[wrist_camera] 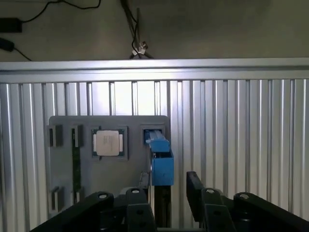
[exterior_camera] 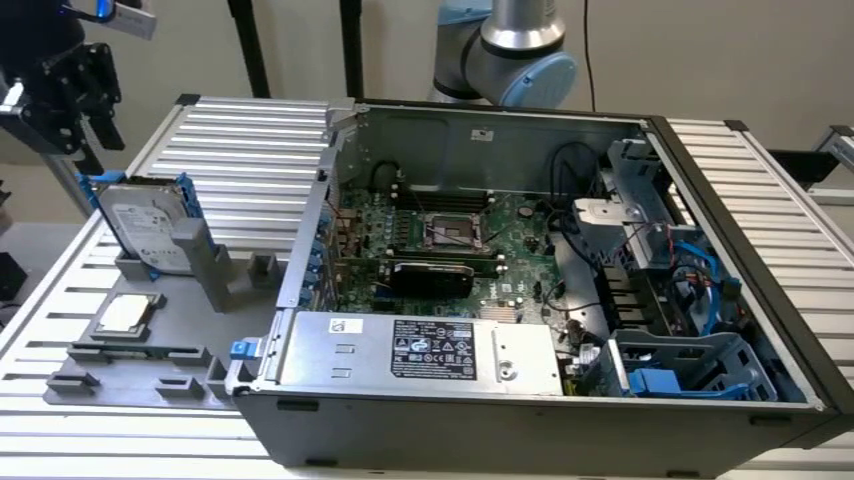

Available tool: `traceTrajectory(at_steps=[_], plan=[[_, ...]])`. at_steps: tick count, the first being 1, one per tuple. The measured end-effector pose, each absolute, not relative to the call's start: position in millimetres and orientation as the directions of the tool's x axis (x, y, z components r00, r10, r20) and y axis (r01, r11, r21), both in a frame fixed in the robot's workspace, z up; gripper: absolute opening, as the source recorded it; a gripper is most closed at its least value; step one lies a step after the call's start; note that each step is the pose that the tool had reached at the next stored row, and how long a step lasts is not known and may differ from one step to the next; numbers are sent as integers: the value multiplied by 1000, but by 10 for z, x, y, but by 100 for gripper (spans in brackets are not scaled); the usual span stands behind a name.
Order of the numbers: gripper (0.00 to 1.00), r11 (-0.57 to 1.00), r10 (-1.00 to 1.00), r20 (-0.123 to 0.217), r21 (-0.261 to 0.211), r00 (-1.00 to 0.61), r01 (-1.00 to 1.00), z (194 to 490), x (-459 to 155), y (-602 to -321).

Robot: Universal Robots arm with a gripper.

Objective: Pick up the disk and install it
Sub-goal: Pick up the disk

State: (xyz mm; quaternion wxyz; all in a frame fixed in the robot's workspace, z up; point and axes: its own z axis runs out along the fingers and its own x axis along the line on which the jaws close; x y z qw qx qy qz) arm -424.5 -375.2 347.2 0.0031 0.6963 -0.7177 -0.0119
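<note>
The disk [exterior_camera: 140, 225] stands upright on its edge in a slot of the grey fixture plate [exterior_camera: 160, 345], at the exterior view's left. It is a silver-grey drive with a white label in a blue carrier. My black gripper [exterior_camera: 83, 135] hangs above it and slightly further left, apart from it and open. Seen from the wrist, the disk [wrist_camera: 161, 159] shows edge-on as a blue strip. It lies in line with the gap of the gripper [wrist_camera: 168, 186], below it, with nothing between the fingers [wrist_camera: 194, 186].
A small square silver chip [exterior_camera: 123, 312] lies on the fixture plate beside the disk's slot. The open computer case [exterior_camera: 747, 250] takes up the middle and right, with a motherboard [exterior_camera: 454, 240], cables and a blue plastic cage [exterior_camera: 687, 365]. Ribbed aluminium table all around.
</note>
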Motion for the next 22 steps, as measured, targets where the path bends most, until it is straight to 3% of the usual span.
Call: traceTrajectory(at_steps=[22], plan=[[100,33,-999,-10,25,-33,-999,3116,-4271,-3779]])
